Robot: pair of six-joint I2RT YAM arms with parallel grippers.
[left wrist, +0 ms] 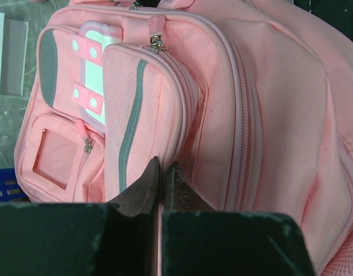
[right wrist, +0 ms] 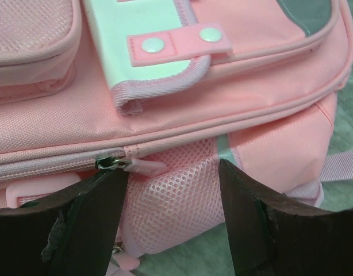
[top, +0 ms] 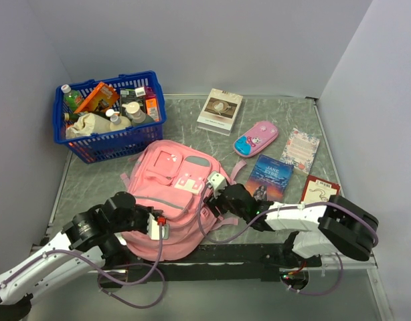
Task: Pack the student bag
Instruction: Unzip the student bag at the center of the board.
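The student bag (top: 172,200), a soft pink backpack, lies flat on the table with its front pockets facing up. My left gripper (top: 160,226) is at the bag's near end. In the left wrist view the left gripper (left wrist: 164,167) is shut, with a thin fold of the student bag (left wrist: 268,115) pinched between its tips beside the front pocket seam. My right gripper (top: 221,192) is at the bag's right side. In the right wrist view the right gripper (right wrist: 172,169) is open, straddling the pink mesh side pocket (right wrist: 176,201). A pale pink zip pull (right wrist: 143,167) lies just off its left finger.
A blue basket (top: 92,148) full of bottles and packets stands at the back left. A white book (top: 219,110), a pink-and-blue pencil case (top: 256,138), a floral notebook (top: 300,150), a blue book (top: 269,176) and a red book (top: 319,189) lie right of the bag.
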